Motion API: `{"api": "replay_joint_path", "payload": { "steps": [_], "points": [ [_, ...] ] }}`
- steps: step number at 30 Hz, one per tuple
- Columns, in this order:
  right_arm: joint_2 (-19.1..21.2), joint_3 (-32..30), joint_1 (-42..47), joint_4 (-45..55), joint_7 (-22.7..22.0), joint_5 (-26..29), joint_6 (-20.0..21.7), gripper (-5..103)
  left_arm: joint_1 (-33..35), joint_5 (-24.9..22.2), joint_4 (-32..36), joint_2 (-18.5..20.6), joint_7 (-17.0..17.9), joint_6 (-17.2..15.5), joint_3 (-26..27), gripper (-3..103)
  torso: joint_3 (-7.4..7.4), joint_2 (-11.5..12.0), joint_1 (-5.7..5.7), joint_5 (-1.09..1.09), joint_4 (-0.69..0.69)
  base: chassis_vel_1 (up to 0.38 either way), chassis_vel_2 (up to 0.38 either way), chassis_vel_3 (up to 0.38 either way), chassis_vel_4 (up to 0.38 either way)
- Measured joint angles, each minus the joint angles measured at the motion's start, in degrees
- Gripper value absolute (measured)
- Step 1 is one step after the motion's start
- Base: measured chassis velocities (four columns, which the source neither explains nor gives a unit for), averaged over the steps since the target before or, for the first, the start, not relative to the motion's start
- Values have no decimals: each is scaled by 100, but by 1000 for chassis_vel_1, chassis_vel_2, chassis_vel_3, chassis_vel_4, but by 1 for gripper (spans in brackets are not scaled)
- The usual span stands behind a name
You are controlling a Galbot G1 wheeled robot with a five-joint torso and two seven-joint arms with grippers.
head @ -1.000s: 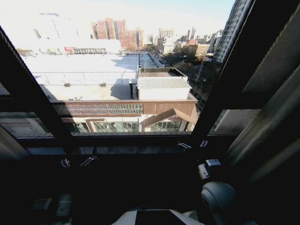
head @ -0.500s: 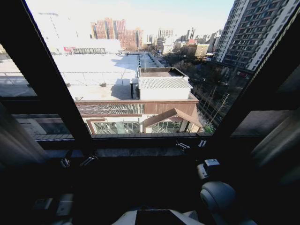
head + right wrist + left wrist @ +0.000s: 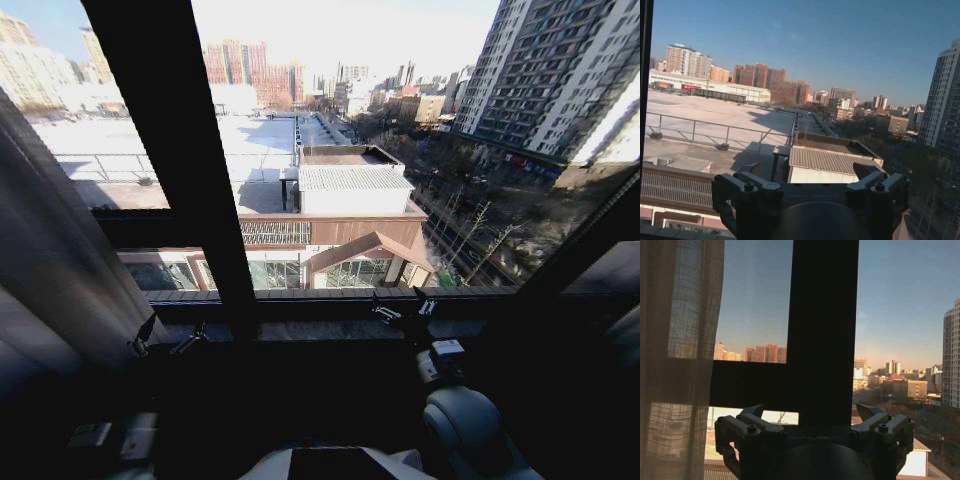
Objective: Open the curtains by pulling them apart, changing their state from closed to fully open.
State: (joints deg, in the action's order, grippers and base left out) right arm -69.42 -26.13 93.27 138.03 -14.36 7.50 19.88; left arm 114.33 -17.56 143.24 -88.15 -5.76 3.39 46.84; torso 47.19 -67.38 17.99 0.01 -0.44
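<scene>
The window (image 3: 400, 150) takes up most of the head view, its glass bare across the middle and right, with rooftops and towers in sunlight beyond. A dark frame bar (image 3: 190, 170) runs up left of centre, crossed by a lower rail near the sill.

The curtains (image 3: 55, 250) show as one sheer panel bunched at the far left of the window, its pleats slanting down to the sill corner — gathered there, I judge, because that is where a panel ends when drawn aside. The same gauzy cloth hangs along one edge of the left wrist view (image 3: 677, 360), light coming through the weave. At the right edge of the head view there is only a dim band, too dark to call cloth or wall. With so much glass uncovered, the opening looks close to done, though I cannot confirm the right panel's place.

The left gripper (image 3: 165, 345) sits low at the sill, just beside the gathered panel but not touching it. Its fingers (image 3: 752, 420) stand apart with nothing between them, pointing at the frame bar. That fits a hand that is not gripping cloth.

The right gripper (image 3: 405, 310) is at the sill right of centre, facing clear glass and the roofs outside. Its fingers (image 3: 747, 182) are likewise spread and empty — no fabric lies near them.
</scene>
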Motion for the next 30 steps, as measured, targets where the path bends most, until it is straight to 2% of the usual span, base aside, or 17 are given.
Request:
{"api": "replay_joint_path", "payload": {
  "steps": [10,13,21,26,30],
  "points": [
    [5,17,-27,-60,-21,-98,-14,100,-3,0,0,-17,1,-2,0,100,0,0,0,0,0,313,383,-308,-388],
    [0,63,-52,-164,-92,-142,-203,100,-41,-3,0,-5,9,-1,-2,100,0,0,0,-1,0,341,375,-315,-380],
    [-50,108,-83,-232,-200,-134,-308,100,-170,-8,0,78,90,-82,-30,100,0,0,1,-2,0,292,317,-282,-346],
    [-37,85,-111,-231,-207,-114,-313,100,-346,-38,0,212,319,-245,-6,100,0,0,1,-6,0,110,105,-87,-136],
    [-40,74,-112,-232,-212,-106,-314,100,-748,-279,-53,691,603,-559,39,100,0,1,0,6,-1,-7,-17,9,11]
  ]
}}
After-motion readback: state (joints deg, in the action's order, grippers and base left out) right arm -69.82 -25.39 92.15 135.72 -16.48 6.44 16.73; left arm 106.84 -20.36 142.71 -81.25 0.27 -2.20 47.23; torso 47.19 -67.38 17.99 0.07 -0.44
